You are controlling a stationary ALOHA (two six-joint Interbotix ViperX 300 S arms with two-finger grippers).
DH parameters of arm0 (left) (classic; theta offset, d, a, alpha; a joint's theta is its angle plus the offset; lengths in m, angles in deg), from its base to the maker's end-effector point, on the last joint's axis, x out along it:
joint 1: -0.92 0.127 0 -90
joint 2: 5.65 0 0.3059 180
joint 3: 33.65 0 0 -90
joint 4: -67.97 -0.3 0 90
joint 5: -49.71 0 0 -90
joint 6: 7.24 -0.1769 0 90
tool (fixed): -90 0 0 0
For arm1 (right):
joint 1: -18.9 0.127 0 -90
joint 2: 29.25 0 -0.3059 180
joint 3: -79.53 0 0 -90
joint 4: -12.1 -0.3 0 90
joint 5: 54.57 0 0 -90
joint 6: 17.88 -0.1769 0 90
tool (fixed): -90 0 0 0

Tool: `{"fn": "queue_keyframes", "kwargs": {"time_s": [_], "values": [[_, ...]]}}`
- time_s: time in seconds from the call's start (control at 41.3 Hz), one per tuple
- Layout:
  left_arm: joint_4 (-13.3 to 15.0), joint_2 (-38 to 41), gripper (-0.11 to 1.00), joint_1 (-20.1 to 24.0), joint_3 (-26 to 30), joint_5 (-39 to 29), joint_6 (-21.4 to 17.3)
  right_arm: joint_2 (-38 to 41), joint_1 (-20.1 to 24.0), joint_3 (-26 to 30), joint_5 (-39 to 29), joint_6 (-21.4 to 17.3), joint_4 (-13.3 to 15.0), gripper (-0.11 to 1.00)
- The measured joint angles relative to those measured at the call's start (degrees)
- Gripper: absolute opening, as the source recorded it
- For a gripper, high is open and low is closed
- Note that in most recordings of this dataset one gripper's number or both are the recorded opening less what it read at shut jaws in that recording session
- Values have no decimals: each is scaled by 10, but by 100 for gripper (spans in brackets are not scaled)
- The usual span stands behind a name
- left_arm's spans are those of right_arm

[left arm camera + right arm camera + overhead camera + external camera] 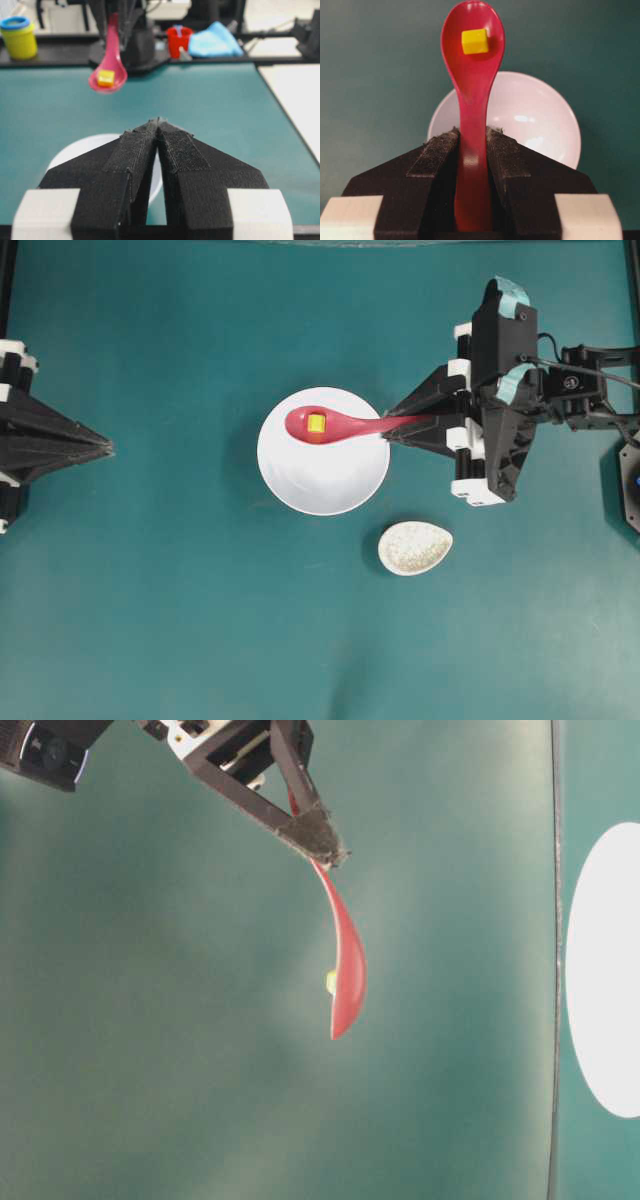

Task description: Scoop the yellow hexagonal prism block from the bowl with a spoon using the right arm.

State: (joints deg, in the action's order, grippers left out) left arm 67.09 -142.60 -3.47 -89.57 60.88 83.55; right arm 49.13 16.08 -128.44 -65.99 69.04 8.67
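Clamped by its handle in the right tool (472, 145), spoon (472, 75) held level above bowl (540, 120) to keep yellow block (474, 41) cradled; left tool (158, 125) shut, empty.

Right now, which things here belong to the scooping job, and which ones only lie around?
Job:
- spoon
- yellow block, lying in the spoon
- white bowl
- right hand, shut on the spoon handle

Lying about:
- speckled beige rest
- left hand, shut and idle

One bowl (323, 480), one spoon (335, 426), one block (316, 423) (yellow), two tools.
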Motion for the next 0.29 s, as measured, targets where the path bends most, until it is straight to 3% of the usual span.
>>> {"fn": "queue_keyframes", "kwargs": {"time_s": [0.291], "values": [[0,-17,7,1,4,-18,-1,-1,0,-1,1,-1,1,22]]}}
